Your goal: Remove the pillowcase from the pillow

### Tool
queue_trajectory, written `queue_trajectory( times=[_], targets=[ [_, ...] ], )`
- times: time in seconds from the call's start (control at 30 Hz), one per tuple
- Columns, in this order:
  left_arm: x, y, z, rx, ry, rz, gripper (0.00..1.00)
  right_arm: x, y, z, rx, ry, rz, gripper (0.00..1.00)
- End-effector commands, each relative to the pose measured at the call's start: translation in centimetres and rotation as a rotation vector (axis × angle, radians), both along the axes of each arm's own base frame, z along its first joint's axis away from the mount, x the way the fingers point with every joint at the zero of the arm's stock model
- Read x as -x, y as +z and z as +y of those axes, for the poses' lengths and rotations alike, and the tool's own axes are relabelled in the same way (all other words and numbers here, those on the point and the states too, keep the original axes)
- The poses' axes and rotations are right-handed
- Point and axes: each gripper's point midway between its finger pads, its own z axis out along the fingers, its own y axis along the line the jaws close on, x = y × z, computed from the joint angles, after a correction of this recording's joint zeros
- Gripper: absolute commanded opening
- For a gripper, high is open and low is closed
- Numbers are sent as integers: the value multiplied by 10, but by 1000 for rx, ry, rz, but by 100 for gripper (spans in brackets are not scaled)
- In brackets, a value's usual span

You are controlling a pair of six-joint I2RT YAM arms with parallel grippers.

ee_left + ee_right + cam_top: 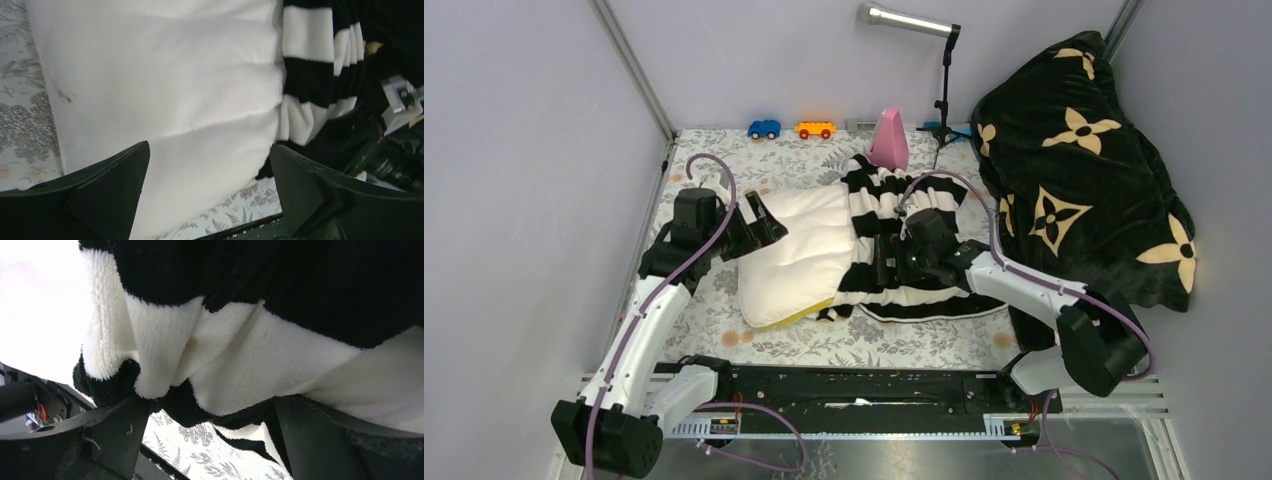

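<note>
The cream-white quilted pillow lies on the floral table, its left half bare and a yellow band showing at its near edge. The black and cream striped pillowcase is bunched over its right half. My left gripper is open at the pillow's left end; in the left wrist view the pillow fills the space beyond the spread fingers, with the pillowcase at the right. My right gripper sits over the pillowcase edge. It is open in the right wrist view, with bunched striped fabric just past the fingertips.
A black plush blanket with tan flowers is heaped at the right. A pink cone, a blue toy car, an orange toy car and a stand with a metal tube stand along the back edge.
</note>
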Motion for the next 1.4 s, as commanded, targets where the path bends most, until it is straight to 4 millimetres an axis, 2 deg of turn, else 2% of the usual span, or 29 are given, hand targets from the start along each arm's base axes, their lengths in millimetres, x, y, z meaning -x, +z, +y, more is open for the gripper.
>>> queue_trajectory(
  times=[0.0, 0.2, 0.3, 0.37, 0.43, 0.53, 0.7, 0.83, 0.97, 1.07, 1.17, 1.23, 1.37],
  targets=[
    [22, -9, -23, 62, -68, 24, 99, -37, 29, 23, -49, -39, -92, 100],
    [41, -35, -65, 80, -82, 56, 99, -46, 34, 12, -22, -110, -130, 100],
    [46, -46, -66, -106, -51, 35, 99, -46, 34, -5, 29, -182, -142, 100],
    [48, -50, -59, -253, -15, 21, 99, -43, 36, -15, 49, -206, -150, 100],
    [48, -54, -57, -316, 3, 27, 99, -38, 39, -24, 53, -229, -161, 99],
    [46, -57, -62, -264, 43, 38, 99, -28, 42, -37, 45, -266, -173, 100],
    [48, -59, -73, -35, 133, 22, 99, -15, 47, -48, 119, -284, -166, 100],
    [50, -58, -72, 75, 204, 19, 99, -2, 56, -29, 84, -278, -172, 100],
    [50, -60, -61, 26, 234, 18, 99, 3, 67, -2, 67, -291, -187, 100],
    [52, -62, -47, -25, 273, 22, 99, 3, 67, 26, 61, -273, -171, 100],
    [57, -62, -39, 3, 326, 37, 99, -1, 72, 47, 50, -285, -179, 100],
    [61, -62, -41, 48, 341, 58, 99, -6, 74, 56, 57, -320, -191, 100],
    [71, -58, -53, 177, 358, 135, 99, -14, 54, 55, 152, -416, -143, 100]
  ],
)
